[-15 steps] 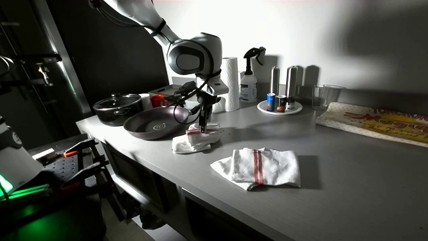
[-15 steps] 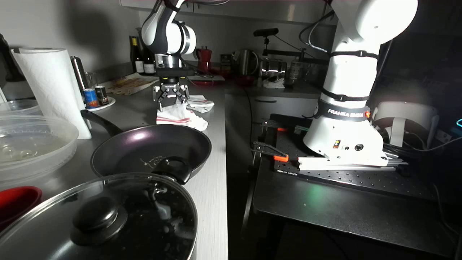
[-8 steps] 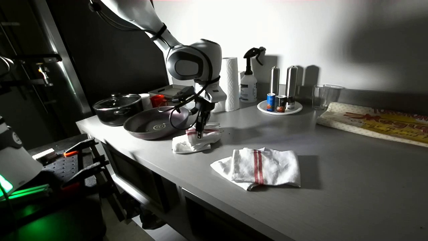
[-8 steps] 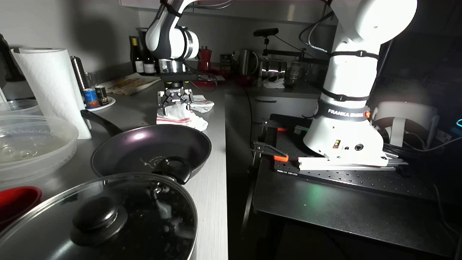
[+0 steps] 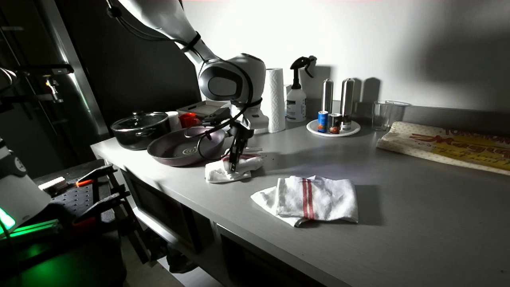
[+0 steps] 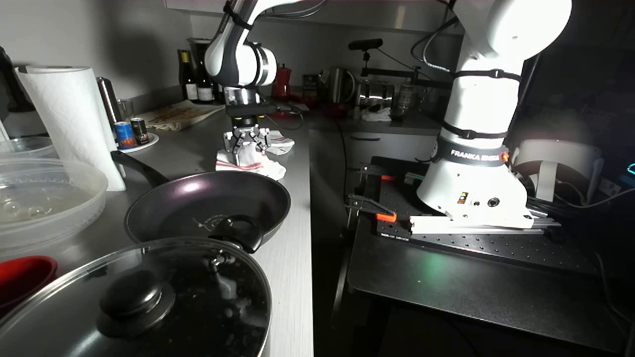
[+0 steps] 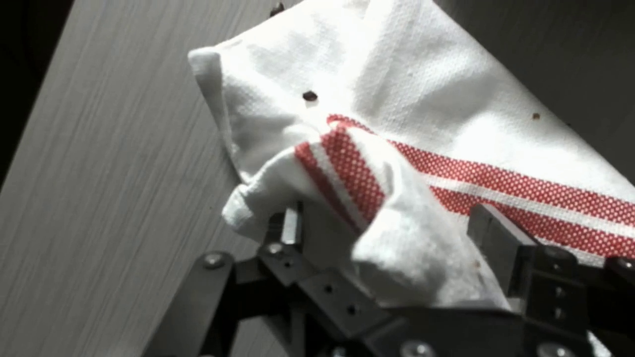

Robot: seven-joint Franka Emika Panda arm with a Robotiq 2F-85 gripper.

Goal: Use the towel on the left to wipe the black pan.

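The white towel with red stripes (image 5: 218,172) lies crumpled on the counter just beside the black pan; it also shows in an exterior view (image 6: 268,169) and fills much of the wrist view (image 7: 416,84). My gripper (image 5: 233,167) points down at it, slightly tilted. In the wrist view the gripper (image 7: 389,228) is open, its two fingers wide apart with a raised towel fold between them. Whether the fingertips touch the towel, I cannot tell. The black pan (image 5: 169,149) stands left of the towel, and it shows in the foreground of an exterior view (image 6: 178,210).
A second striped towel (image 5: 330,199) lies to the right. A lidded black pot (image 5: 139,129) stands beyond the pan. A paper towel roll (image 5: 275,99), spray bottle (image 5: 295,103) and white plate (image 5: 312,129) with cans stand along the wall. Small dark crumbs (image 7: 310,95) lie on the towel.
My gripper has moved down and toward the counter's front edge, lower over the towel. It has started to close. The towel and pan have not visibly moved.
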